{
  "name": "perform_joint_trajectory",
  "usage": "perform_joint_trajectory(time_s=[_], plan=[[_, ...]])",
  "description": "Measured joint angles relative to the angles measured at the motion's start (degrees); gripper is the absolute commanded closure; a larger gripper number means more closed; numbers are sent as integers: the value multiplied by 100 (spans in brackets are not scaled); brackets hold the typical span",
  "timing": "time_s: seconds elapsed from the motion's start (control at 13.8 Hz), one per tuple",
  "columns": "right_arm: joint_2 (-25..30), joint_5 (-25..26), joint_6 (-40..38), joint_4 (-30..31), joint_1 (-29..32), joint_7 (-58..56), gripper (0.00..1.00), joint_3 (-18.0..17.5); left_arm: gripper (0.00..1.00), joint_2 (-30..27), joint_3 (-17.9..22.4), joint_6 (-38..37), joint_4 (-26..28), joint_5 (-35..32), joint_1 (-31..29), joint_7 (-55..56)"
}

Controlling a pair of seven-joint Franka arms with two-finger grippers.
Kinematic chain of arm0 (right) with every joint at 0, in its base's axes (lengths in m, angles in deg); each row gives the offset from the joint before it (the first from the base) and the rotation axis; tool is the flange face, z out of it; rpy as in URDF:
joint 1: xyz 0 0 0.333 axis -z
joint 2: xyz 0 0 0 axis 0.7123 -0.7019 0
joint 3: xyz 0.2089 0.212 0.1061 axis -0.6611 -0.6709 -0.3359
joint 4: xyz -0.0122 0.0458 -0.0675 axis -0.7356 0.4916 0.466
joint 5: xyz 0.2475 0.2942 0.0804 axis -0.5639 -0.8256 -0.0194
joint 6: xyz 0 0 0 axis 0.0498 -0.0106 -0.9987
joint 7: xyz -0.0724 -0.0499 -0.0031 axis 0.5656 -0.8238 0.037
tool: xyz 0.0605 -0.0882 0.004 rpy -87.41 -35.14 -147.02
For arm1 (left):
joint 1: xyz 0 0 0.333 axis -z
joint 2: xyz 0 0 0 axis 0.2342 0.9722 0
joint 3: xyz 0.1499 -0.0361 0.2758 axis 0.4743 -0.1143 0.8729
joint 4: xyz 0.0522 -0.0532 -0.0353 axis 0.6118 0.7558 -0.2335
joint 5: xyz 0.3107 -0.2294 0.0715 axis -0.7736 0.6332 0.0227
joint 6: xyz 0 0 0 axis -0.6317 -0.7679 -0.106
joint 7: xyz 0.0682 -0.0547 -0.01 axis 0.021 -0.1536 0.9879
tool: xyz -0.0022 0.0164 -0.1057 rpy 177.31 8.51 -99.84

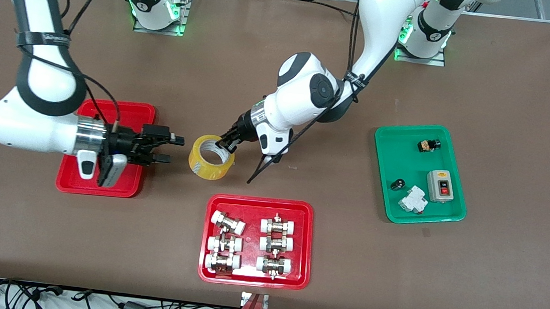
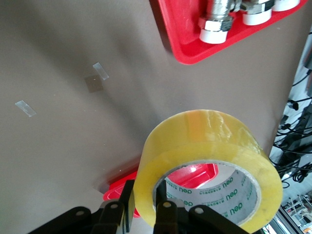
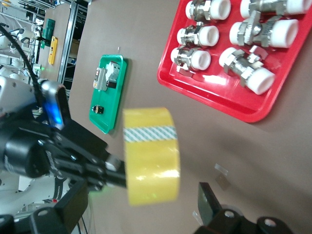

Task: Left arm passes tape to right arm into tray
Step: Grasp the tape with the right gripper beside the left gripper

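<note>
Above the brown tabletop (image 1: 510,80), the left arm (image 1: 310,90) reaches toward the right arm (image 1: 34,123), whose wrist hangs over the plain red tray (image 1: 132,112). Judging by this, the handover is in hand and the drop into that tray is not yet done. Clamped on the wall of the tape (image 1: 211,157), the left gripper (image 1: 229,142) holds the roll in the air, one finger inside the core. Just beside the roll, the right gripper (image 1: 168,149) has its fingers apart, aimed at it. Next, it probably needs to straddle the roll's free side and close before the left gripper lets go.
</note>
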Motion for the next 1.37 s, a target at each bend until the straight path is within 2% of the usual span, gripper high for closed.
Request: perform_joint_trajectory(time_s=[0.22,0.65,0.8,1.08,1.16,1.3,1.37], plan=[[-88,-97,179,1,-124,-1,0,1,95,241,-2,0,-246,245,27,83],[-406,-104,419,4,-189,-290,0,9,94,273,-1,-94,-376,267,5,139],[-417,-107,435,-1,-189,-297,44,9,92,274,-1,-120,-380,267,5,146],[-380,-143,424,-26,-194,-299,100,2,87,287,4,-129,-380,267,4,163],[-372,-143,436,-27,-200,-300,100,4,83,287,5,-130,-388,267,0,163],[-357,-143,439,-32,-199,-236,100,8,66,287,5,-130,-405,267,-2,163],[-352,-141,444,-35,-199,-138,100,12,35,285,11,-135,-414,267,-4,163]])
